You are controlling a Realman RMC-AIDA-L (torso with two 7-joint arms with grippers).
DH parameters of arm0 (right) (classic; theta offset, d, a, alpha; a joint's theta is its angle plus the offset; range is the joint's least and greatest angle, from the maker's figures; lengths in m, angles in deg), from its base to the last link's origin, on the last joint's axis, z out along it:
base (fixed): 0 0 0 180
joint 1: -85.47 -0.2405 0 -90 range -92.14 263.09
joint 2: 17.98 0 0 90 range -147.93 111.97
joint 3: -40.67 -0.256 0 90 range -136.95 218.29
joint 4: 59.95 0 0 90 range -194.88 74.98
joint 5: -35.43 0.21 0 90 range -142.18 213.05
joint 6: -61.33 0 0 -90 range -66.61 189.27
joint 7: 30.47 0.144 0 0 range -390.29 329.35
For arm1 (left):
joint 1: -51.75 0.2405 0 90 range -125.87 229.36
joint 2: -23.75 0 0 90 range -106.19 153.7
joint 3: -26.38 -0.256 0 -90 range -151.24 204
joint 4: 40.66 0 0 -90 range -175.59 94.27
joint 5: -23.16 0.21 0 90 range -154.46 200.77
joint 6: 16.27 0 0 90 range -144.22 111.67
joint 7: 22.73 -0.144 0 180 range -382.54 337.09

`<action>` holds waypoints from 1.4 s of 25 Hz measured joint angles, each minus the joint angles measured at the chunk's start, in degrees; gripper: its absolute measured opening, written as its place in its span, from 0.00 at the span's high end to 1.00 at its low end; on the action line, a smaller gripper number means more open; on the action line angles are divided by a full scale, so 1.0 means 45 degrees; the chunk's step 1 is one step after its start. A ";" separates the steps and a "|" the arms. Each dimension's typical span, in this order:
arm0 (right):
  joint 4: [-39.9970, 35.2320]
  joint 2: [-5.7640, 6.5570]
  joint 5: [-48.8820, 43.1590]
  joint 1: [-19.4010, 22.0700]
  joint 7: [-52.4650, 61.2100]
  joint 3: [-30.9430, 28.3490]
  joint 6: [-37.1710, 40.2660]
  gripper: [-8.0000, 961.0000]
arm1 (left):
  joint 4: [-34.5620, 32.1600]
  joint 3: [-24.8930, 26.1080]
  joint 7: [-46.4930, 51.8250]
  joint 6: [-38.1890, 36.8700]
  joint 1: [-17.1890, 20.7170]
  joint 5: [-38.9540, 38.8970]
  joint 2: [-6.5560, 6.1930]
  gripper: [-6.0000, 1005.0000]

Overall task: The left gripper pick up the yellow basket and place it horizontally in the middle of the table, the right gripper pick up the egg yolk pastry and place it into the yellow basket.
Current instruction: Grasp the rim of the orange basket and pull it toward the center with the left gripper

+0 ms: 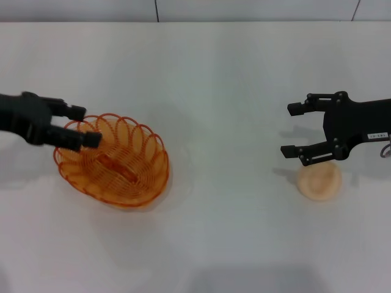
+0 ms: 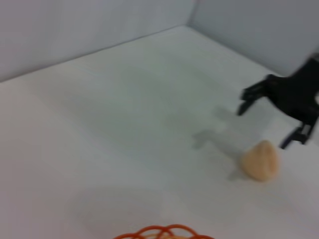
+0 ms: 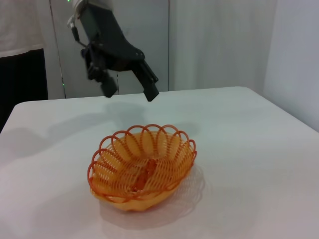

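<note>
The yellow basket (image 1: 113,160) stands upright on the white table (image 1: 214,91), left of the middle; it is empty. My left gripper (image 1: 87,126) is open and empty and hovers over the basket's far left rim. In the right wrist view this gripper (image 3: 129,92) hangs clear above the basket (image 3: 142,167), not touching it. The egg yolk pastry (image 1: 319,181) lies on the table at the right. My right gripper (image 1: 291,130) is open and empty, just behind and above the pastry. The left wrist view shows the pastry (image 2: 260,160), the right gripper (image 2: 264,124) and a bit of basket rim (image 2: 164,232).
The table's far edge meets a pale wall (image 1: 183,9). Bare tabletop lies between the basket and the pastry (image 1: 232,171). In the right wrist view, a dark panel and a curtain (image 3: 219,45) stand beyond the table.
</note>
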 joint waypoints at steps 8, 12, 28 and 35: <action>-0.0010 -0.0064 0.0029 0.0040 -0.0122 0.0023 -0.0015 0.09 | -0.2065 -0.0002 0.3626 0.0704 -0.0576 0.2391 -0.0149 0.12; -0.0010 -0.0076 0.0033 0.0052 -0.0134 0.0041 -0.0014 0.09 | -0.2128 -0.0192 0.4505 0.1494 -0.1223 0.4423 -0.0063 0.12; -0.0008 -0.0110 0.0033 0.0040 -0.0159 0.0045 -0.0008 0.09 | 0.0317 -0.2461 0.4774 0.5050 -0.1606 0.5509 0.0776 0.12; -0.0005 -0.0118 0.0030 0.0025 -0.0160 0.0046 -0.0018 0.09 | 0.0822 -0.2467 0.4594 0.5446 -0.1602 0.5473 0.0912 0.12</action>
